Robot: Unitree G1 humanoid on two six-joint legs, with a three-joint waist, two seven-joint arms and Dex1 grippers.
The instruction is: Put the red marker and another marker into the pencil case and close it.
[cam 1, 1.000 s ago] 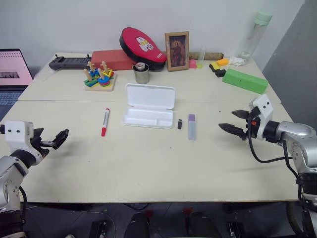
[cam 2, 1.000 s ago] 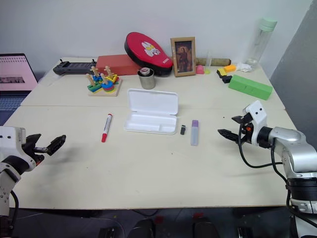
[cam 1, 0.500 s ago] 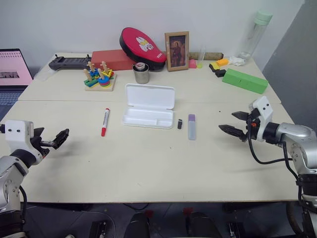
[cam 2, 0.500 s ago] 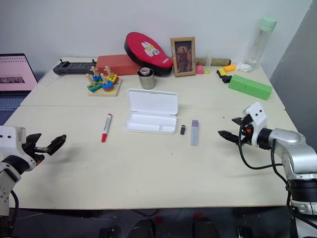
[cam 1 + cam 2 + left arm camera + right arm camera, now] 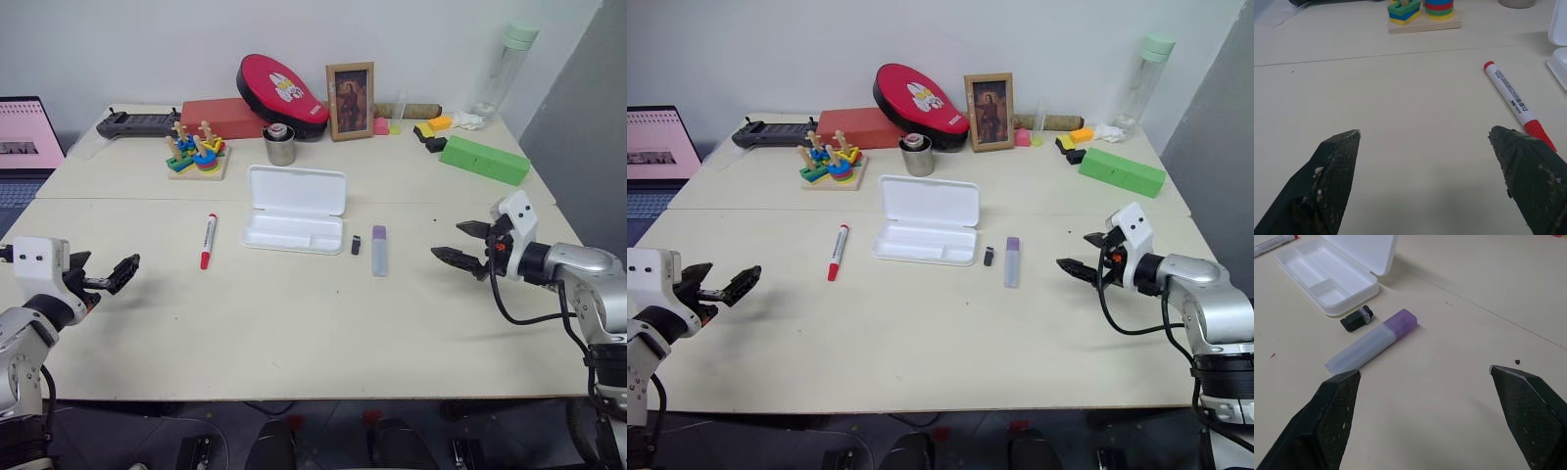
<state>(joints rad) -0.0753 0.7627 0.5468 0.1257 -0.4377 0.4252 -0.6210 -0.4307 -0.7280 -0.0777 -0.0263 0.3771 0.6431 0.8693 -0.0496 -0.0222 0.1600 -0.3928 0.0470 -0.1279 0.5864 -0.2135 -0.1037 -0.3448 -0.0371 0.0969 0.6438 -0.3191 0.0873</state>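
The pencil case [image 5: 284, 233] lies open at the table's middle, lid [image 5: 297, 190] laid back, its compartments bare [image 5: 1327, 276]. Left of it lies the red marker [image 5: 208, 240], cap end toward me. To the case's right the purple-capped marker [image 5: 379, 251] rests flat on the table. My left gripper [image 5: 116, 274] hovers open near the table's left front edge, and the left wrist view has the red marker [image 5: 1513, 100] ahead beside one finger. My right gripper [image 5: 449, 240] is open at the right, pointing toward the purple-capped marker [image 5: 1371, 340], well short of it.
A tiny black object [image 5: 357, 245] lies between the case and the purple-capped marker. Behind the case stand a metal cup [image 5: 280, 145], a stacking toy [image 5: 198, 155], a picture frame [image 5: 350, 87] and a red box [image 5: 220, 117]. A green block [image 5: 483, 159] sits back right, a laptop [image 5: 27, 137] far left.
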